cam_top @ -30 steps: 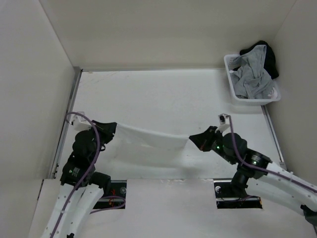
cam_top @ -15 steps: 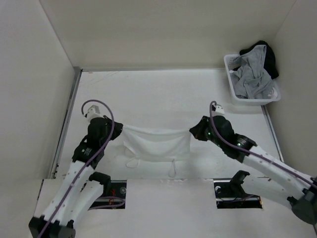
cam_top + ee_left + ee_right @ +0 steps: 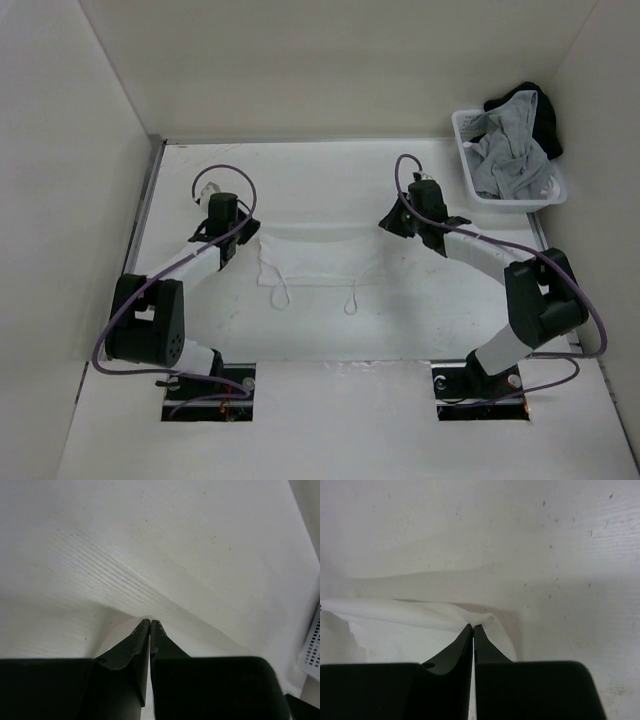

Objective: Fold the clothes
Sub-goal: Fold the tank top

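Camisole (image 3: 318, 262) farther fwd vs. before

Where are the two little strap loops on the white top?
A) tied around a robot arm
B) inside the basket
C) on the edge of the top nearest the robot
C: the two strap loops hang from the near edge of the white top, well away from the basket in the far right corner.
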You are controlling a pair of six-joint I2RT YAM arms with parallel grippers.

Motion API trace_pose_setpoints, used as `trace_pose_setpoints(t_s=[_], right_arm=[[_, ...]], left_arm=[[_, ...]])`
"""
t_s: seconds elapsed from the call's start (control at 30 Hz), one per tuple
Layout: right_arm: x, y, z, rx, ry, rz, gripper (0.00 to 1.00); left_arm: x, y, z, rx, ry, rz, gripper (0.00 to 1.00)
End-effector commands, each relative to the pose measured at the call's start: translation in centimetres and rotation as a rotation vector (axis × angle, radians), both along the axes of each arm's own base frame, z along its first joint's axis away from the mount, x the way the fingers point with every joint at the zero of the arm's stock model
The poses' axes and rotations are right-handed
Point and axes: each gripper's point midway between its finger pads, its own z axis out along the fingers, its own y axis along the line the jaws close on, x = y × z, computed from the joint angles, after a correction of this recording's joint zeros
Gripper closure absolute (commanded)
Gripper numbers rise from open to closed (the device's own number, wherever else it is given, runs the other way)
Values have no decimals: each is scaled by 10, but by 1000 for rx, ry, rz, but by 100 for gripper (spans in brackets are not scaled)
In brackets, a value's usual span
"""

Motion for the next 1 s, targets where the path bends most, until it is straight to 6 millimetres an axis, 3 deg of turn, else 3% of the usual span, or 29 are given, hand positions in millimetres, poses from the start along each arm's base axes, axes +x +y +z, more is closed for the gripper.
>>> trace_pose_setpoints(t_s=[0.0,0.13,0.57,0.77,0.83,0.97], right_arm=[[18,10,43,55,-141,37,95],[-10,3,30,46,-124,37,94],[-93,-7,-13,21,-70,26,94],[-118,-11,-56,6,44,5,93],[-120,-11,-61,7,55,-7,85],[-118,-6,-39,28,-2,7,53]], left_arm=[[17,-6,56,-40,-189,-5,100],[-21,-17,52,-46,-197,-42,100],[-117,-4,13,-56,-141,-55,99],[-148,-1,-29,-37,-33,-68,96],[-154,0,-41,-35,2,-60,90],[-154,7,-39,-34,11,-36,71]])
